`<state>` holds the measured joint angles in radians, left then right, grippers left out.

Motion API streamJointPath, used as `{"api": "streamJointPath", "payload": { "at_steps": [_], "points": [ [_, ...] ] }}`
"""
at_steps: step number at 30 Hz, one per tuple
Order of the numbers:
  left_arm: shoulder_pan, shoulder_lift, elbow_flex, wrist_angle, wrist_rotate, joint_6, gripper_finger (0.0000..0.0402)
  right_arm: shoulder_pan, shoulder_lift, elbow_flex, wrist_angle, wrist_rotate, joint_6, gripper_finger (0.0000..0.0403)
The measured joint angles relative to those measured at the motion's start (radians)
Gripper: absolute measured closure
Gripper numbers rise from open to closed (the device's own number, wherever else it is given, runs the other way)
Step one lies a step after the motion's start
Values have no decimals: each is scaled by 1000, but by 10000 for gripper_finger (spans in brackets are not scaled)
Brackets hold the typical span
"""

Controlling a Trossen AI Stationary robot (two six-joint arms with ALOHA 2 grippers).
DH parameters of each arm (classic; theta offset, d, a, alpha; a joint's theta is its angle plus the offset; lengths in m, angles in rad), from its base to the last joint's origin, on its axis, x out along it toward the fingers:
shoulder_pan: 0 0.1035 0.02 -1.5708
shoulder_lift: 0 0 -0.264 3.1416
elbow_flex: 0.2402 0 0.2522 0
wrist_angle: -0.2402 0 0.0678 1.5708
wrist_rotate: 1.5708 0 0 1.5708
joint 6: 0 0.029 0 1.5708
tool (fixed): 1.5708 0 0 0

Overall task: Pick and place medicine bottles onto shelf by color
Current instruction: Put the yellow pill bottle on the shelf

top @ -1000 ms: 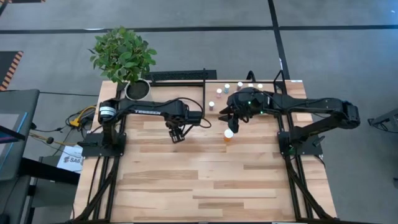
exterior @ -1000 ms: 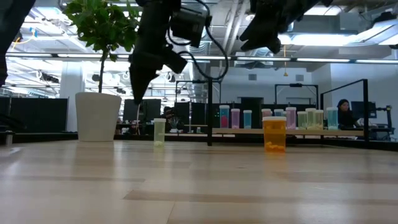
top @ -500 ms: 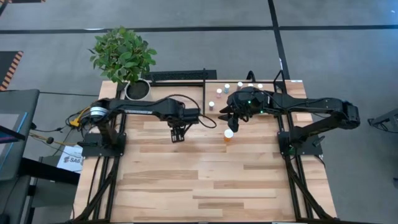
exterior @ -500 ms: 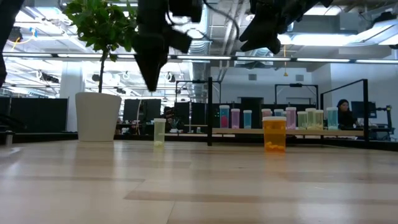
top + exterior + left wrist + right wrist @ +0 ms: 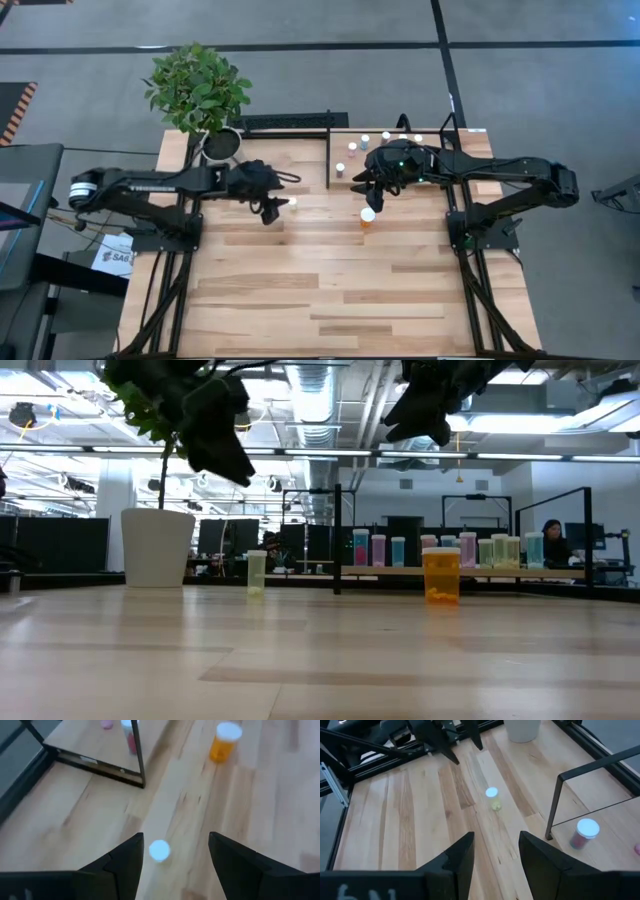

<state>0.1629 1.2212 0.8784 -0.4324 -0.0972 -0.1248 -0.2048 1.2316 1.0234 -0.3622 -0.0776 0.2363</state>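
A small yellow medicine bottle (image 5: pixel 291 201) with a white cap stands upright on its base on the tabletop, left of the shelf (image 5: pixel 338 140). My left gripper (image 5: pixel 272 212) hangs open above the table just left of that bottle (image 5: pixel 159 850) and touches nothing. A larger orange bottle (image 5: pixel 367 216) stands upright on the table near the shelf's front edge. My right gripper (image 5: pixel 371 193) hovers open and empty above the orange bottle (image 5: pixel 441 575). Several small bottles, pink ones (image 5: pixel 583 834) among them, stand on the shelf.
A white plant pot (image 5: pixel 221 144) with a leafy plant stands at the table's far left corner. The shelf's thin black frame (image 5: pixel 140 770) rises at the shelf's left end. Bare planks (image 5: pixel 330 290) stretch across the table's near half.
My left gripper has risen, tipping from pointing down to slanting forward. Its fingers stay open. The yellow bottle stands where it was, and the right arm has kept still.
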Motion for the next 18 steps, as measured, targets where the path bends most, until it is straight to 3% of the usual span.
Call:
{"api": "streamJointPath", "payload": {
  "at_steps": [7,12,18],
  "points": [
    [-5,-59,-157,163,-15,-65,154,0,0,0,0,0,0,228],
    [-5,-39,-213,225,-60,84,109,0,0,0,0,0,0,228],
    [-4,52,-219,292,-54,105,95,0,0,0,0,0,0,228]
  ]
}}
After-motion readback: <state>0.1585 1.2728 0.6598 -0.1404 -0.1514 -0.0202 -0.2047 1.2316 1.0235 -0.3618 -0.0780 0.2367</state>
